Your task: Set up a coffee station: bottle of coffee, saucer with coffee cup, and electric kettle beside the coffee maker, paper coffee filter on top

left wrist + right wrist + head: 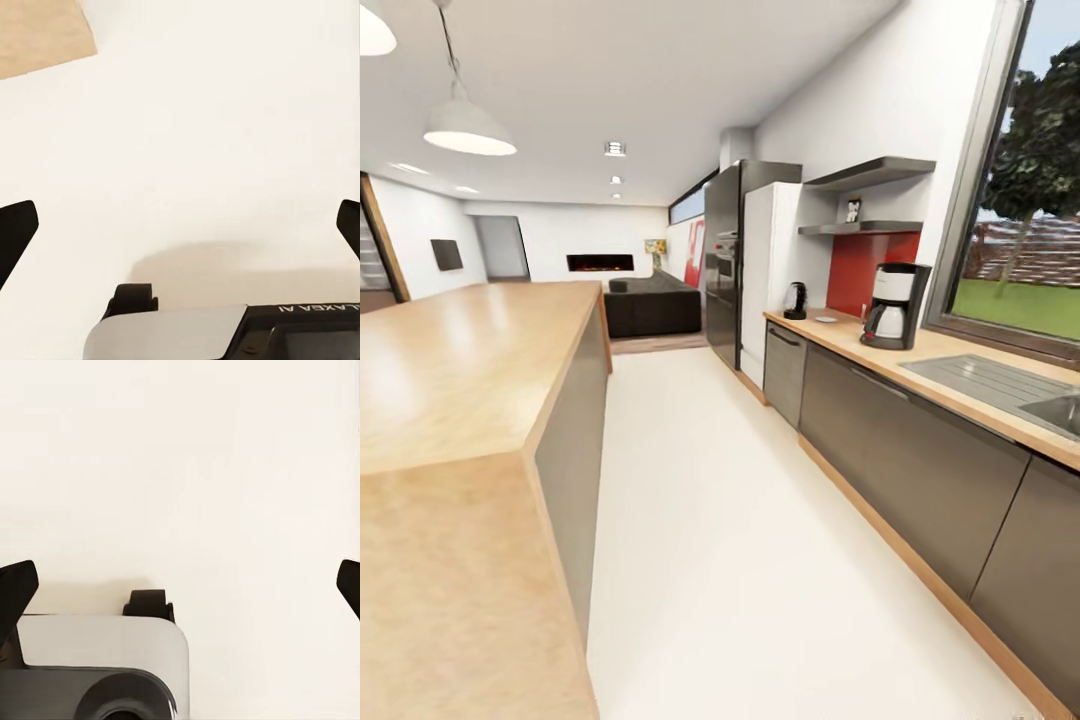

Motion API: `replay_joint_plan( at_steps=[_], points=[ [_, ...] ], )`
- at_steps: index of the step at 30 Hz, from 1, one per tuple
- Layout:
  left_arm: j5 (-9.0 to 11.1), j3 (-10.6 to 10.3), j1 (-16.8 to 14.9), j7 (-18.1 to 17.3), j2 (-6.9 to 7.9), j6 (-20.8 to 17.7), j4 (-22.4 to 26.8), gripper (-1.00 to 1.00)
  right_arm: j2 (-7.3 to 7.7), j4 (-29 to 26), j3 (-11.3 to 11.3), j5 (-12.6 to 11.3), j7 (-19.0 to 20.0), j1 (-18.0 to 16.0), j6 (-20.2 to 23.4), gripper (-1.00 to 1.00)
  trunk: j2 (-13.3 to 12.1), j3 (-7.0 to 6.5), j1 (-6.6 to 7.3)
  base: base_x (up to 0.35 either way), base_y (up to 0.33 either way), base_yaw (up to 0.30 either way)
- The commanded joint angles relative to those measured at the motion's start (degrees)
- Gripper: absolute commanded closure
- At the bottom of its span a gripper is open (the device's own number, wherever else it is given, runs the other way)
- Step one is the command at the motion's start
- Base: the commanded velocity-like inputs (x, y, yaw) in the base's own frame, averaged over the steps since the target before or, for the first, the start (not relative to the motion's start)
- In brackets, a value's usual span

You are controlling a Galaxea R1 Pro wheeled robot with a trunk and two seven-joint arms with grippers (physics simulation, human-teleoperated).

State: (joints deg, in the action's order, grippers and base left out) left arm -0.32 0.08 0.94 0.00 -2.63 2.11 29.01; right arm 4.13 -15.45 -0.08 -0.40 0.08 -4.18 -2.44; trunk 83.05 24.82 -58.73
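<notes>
Head view looks down a kitchen aisle, pale floor [760, 560] in the middle. Kitchen worktop [950, 350] runs along the right wall over grey cabinet fronts, red panel [865, 265] behind its far end. Coffee maker [895, 305] stands upright on the worktop, near the back edge, just in front of the red panel. Electric kettle [795, 300] sits at the far end of the worktop, next to the white fridge [765, 270], well apart from the coffee maker. Saucer [826, 320] lies flat between kettle and coffee maker, closer to the kettle; too small to tell if anything is on it. Kitchen shelf [860, 228] is mounted above the red panel; the bottle of coffee [852, 211] stands on it, label details blurred. A second shelf hangs higher. Sink [1060, 410] sits in the near end of the worktop under the window. Wooden island [450, 400] is on the left.

Left tool [180, 225] spread wide, nothing between its fingertips [16, 225], pale floor beneath. Right tool [180, 585] also spread wide and empty, over the floor, with the robot base [97, 660] below.
</notes>
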Motion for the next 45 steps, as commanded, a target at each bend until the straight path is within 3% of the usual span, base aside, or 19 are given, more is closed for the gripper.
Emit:
replay_joint_plan(
  at_steps=[1, 45],
  points=[
    [-0.03, 0.01, 0.03, 0.0, 0.0, 0.08, 0.08, -1.0, 0.0, 0.06, -0.01, -0.04, -0.01, -0.04, -0.2, -1.0, 0.03, 0.02, 0.0, 0.0, 0.0, -0.242],
    [-0.03, 0.01, 0.03, 0.0, 0.0, 0.08, 0.08, -1.0, 0.0, 0.06, -0.01, -0.04, -0.08, -0.04, -0.29, -1.0, 0.03, -0.98, 0.0, 0.0, 0.0, -0.242]
  ],
)
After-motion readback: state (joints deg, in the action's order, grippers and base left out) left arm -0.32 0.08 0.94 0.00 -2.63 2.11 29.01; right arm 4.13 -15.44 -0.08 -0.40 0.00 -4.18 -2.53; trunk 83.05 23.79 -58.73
